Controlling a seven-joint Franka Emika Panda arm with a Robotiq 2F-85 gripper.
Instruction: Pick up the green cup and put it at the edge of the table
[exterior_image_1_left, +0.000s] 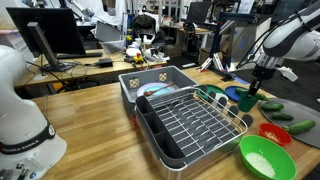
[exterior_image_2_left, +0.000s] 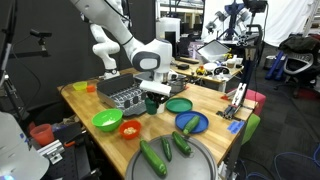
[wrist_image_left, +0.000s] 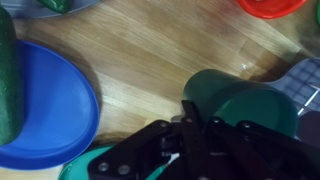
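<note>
The dark green cup (wrist_image_left: 245, 105) fills the lower right of the wrist view. My gripper (wrist_image_left: 198, 114) is shut on its rim wall, with the two fingers close together. In both exterior views the gripper (exterior_image_1_left: 259, 84) (exterior_image_2_left: 153, 92) hangs over the wooden table (exterior_image_1_left: 95, 120) (exterior_image_2_left: 215, 140) between the dish rack and the plates. The cup (exterior_image_1_left: 249, 100) (exterior_image_2_left: 153, 104) is below it, low over the tabletop. I cannot tell whether the cup touches the wood.
The grey dish rack (exterior_image_1_left: 185, 115) (exterior_image_2_left: 122, 95) stands beside the cup. Close by are a blue plate (wrist_image_left: 45, 105) (exterior_image_2_left: 191, 122), a green plate (exterior_image_2_left: 178, 104), a red bowl (exterior_image_1_left: 274, 133) (wrist_image_left: 270, 8) and a green bowl (exterior_image_1_left: 262, 157) (exterior_image_2_left: 106, 120). Cucumbers (exterior_image_2_left: 165, 152) lie on a grey tray.
</note>
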